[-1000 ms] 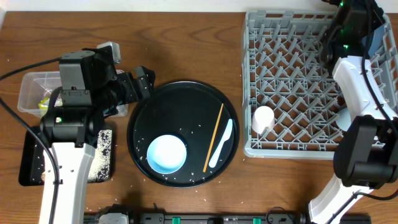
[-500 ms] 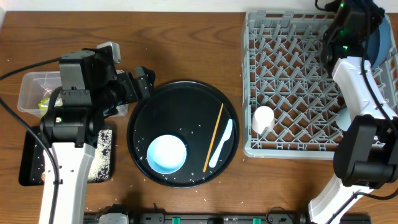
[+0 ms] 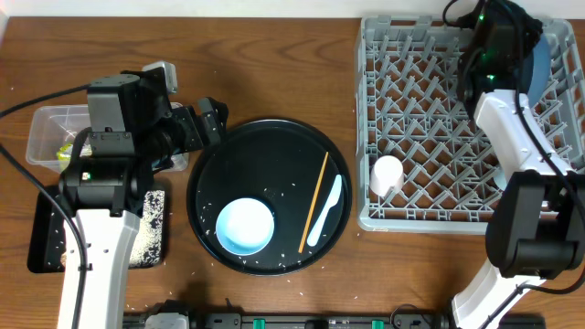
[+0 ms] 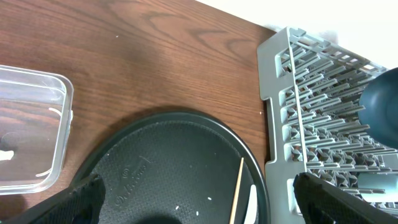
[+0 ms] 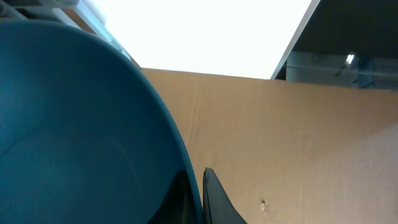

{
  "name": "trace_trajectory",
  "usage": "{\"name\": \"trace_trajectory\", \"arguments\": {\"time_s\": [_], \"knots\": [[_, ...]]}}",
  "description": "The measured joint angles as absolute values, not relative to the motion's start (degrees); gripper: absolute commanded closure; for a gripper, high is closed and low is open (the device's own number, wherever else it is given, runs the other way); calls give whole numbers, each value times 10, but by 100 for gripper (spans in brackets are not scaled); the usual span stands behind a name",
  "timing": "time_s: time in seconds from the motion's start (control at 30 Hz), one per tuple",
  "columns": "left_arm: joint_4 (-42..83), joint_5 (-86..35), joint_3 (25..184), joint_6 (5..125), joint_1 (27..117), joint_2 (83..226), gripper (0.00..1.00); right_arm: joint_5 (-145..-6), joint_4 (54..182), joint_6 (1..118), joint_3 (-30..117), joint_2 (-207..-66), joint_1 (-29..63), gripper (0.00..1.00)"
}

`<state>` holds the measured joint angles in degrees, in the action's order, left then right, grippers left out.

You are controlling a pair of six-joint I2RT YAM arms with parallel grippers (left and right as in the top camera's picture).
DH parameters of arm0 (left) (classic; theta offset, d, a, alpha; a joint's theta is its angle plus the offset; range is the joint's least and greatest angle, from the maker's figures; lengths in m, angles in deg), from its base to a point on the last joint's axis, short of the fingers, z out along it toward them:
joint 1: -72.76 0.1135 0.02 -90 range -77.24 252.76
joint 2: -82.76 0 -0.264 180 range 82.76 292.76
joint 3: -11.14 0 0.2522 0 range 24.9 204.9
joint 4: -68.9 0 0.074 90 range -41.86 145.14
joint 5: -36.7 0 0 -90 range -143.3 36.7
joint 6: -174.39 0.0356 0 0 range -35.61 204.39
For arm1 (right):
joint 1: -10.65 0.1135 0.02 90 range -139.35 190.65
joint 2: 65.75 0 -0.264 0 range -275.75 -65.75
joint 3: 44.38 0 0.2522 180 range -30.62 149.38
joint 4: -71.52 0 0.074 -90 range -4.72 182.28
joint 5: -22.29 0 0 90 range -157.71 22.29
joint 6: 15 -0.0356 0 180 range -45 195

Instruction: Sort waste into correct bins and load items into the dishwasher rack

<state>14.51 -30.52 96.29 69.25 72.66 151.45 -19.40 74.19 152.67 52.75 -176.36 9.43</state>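
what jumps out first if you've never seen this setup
The large square grey plastic rack fills the right side, and the right gripper holds a dark blue plate at its far right corner. Mid-table, a round black tray carries a pale blue bowl.

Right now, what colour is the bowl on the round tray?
Pale blue; the bowl shows best overhead.

Even bright light, soft shadows on the table [image 3: 274,55], right wrist view blown white in a patch at the top — dark blue plate [image 5: 74,137] blurred.
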Motion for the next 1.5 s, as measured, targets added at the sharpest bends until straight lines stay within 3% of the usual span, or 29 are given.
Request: {"name": "trace_trajectory", "arguments": {"time_s": [0.27, 0.37, 0.43, 0.47, 0.5, 0.53, 0.57, 0.6, 0.7, 0.83, 1.07, 1.5], "knots": [[145, -305, 963, 693, 727, 1514, 2, -196, 619, 1548, 499, -1768, 124, 99], [145, -305, 963, 693, 727, 1514, 2, -200, 602, 1551, 499, -1769, 149, 80], [145, -305, 963, 693, 727, 1514, 2, -205, 604, 1554, 499, -1769, 164, 79], [145, -305, 963, 693, 727, 1514, 2, -208, 607, 1553, 499, -1769, 173, 72], [145, -305, 963, 693, 727, 1514, 2, -210, 609, 1548, 499, -1769, 180, 59], [145, -305, 963, 693, 727, 1514, 2, -211, 610, 1544, 499, -1769, 185, 36], [145, -305, 963, 693, 727, 1514, 2, -209, 612, 1535, 499, -1769, 189, 21], [145, -305, 963, 693, 727, 1514, 2, -209, 612, 1529, 499, -1769, 192, 19], [145, -305, 963, 693, 727, 1514, 2, -201, 615, 1515, 499, -1769, 197, 25], [145, -305, 963, 693, 727, 1514, 2, -182, 617, 1501, 499, -1769, 205, 43], [145, -305, 963, 693, 727, 1514, 2, -146, 616, 1455, 499, -1769, 222, 29], [145, -305, 963, 693, 727, 1514, 2, -82, 614, 1443, 499, -1769, 288, 27]]}}
